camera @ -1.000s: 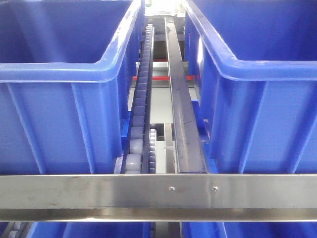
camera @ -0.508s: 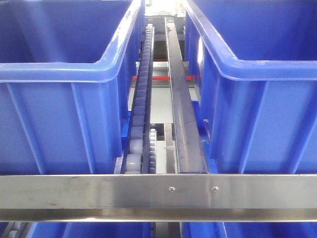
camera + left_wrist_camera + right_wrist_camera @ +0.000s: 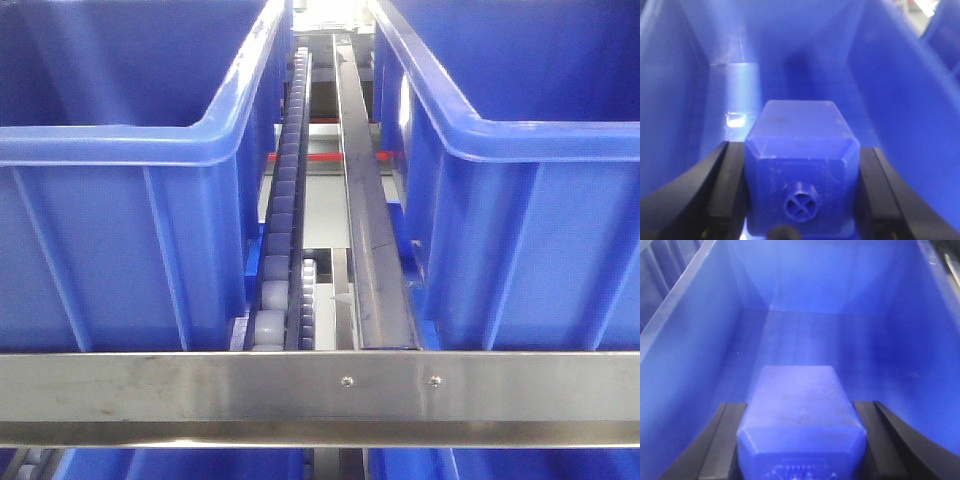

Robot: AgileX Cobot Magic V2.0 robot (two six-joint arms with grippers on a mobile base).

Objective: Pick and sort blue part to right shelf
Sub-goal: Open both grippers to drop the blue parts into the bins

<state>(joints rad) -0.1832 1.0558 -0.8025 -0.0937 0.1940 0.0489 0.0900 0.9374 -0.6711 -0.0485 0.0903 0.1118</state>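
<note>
Blue part (image 3: 802,172) clamped in left gripper (image 3: 800,200), another blue part (image 3: 800,427) in right gripper (image 3: 800,440), each inside a blue crate (image 3: 890,90).
Both jaws closed tight on blocks; releasing high risks bouncing or tumbling; left block's small stub suggests possible mis-sort on the right shelf (image 3: 320,385).

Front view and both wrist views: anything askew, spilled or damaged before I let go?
Nothing stands out. Both blue crates sit square behind the front rail, with the roller track straight between them. Each wrist view shows a blue part gripped squarely between the jaws over a crate interior, with no spill or visible damage.
</note>
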